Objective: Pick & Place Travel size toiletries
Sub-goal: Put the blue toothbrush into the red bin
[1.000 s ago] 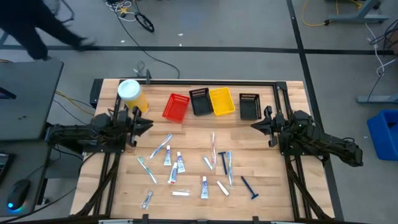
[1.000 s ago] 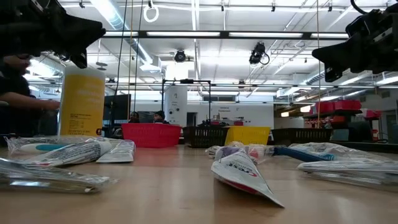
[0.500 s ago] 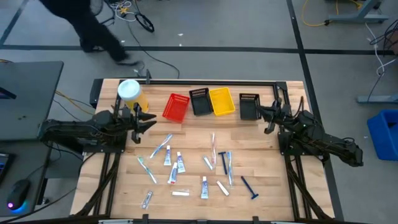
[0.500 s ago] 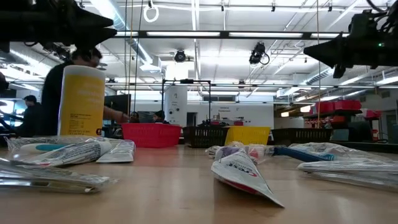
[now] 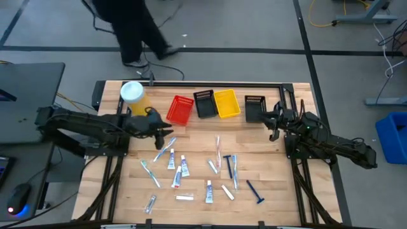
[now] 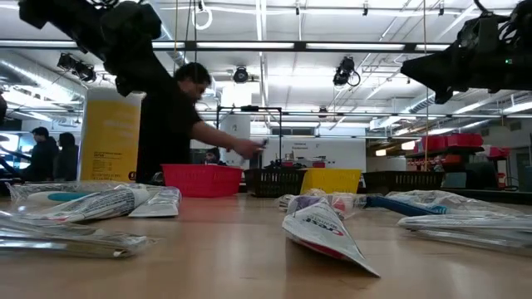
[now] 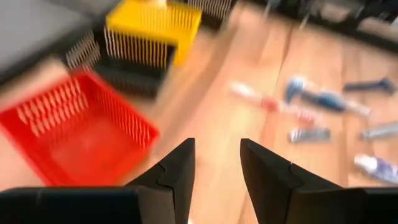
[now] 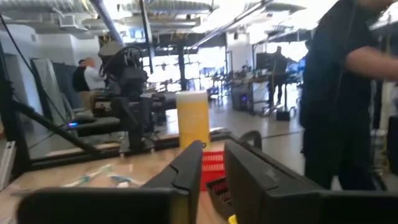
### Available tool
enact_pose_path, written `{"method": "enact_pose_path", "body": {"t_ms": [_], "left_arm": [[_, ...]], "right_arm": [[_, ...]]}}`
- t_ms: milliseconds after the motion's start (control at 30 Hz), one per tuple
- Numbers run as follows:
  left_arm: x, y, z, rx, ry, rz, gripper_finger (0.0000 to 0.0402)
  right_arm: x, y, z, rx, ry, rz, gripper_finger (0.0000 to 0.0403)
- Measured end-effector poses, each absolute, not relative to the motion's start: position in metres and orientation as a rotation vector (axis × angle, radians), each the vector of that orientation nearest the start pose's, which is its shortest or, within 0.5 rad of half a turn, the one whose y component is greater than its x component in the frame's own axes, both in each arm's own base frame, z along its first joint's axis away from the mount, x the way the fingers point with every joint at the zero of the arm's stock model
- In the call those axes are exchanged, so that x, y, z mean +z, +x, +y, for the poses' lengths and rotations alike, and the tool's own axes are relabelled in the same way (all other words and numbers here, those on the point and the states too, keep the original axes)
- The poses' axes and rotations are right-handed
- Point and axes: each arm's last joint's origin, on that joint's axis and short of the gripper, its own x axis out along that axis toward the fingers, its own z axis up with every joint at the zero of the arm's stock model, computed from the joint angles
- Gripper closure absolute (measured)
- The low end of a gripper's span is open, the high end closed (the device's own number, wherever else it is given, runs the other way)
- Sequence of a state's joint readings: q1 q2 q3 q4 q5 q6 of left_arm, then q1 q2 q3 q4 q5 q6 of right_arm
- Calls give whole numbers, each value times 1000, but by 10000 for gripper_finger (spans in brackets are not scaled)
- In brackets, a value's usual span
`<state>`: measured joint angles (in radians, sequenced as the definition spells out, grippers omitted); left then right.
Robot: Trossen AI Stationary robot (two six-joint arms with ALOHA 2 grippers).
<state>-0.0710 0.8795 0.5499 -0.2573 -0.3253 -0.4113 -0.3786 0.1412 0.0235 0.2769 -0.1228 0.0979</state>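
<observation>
The travel size toiletries [image 5: 191, 168] are lying scattered over the middle and near part of the wooden table [image 5: 286, 191]: clear-handled toothbrushes, small white-and-blue tubes, white packets and a dark blue razor [image 5: 255, 191] at the right edge of the group. None of them is being touched by either arm. In the low view the nearest packets are lying flat on the wood, with one creased tube [image 6: 326, 237] in front.

Left end effector [image 5: 166, 131] is hovering above the table just in front of the red bin [image 5: 180, 109] and near the upper left edge of the scatter, close to a toothbrush [image 5: 164, 151]. Its wrist view is showing the two dark fingers [image 7: 180, 171] standing apart with bare wood between them; nothing is being gripped.

Right end effector [image 5: 269, 124] is hanging off the table surface beside the right-hand black bin [image 5: 254, 109], well apart from the toiletries. Its fingers [image 8: 189, 171] are showing a narrow gap and are carrying nothing.

Along the far edge are sitting, left to right, a yellow canister with a white lid [image 5: 135, 97], the red bin, a black bin [image 5: 205, 103], a yellow bin [image 5: 226, 103] and the second black bin.

A person in dark clothes [image 5: 130, 28] is walking on the floor beyond the table.
</observation>
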Motion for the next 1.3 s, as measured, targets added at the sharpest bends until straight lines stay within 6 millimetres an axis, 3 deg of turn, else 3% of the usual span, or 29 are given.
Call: {"method": "enact_pose_path", "body": {"t_ms": [333, 533, 733, 1100, 1300], "left_arm": [[203, 204, -30, 409, -461, 796, 268], [180, 209, -36, 505, -512, 905, 267], [160, 216, -37, 563, -508, 981, 267], [130, 226, -40, 654, -555, 1064, 267], [128, 228, -39, 670, -548, 1048, 314]], "right_arm": [[183, 112, -39, -183, 122, -120, 207], [174, 117, -41, -190, 147, -34, 172], [169, 120, -42, -192, 174, 7, 165], [167, 120, -42, -195, 208, 29, 198], [167, 120, -42, -196, 208, 29, 206]]}}
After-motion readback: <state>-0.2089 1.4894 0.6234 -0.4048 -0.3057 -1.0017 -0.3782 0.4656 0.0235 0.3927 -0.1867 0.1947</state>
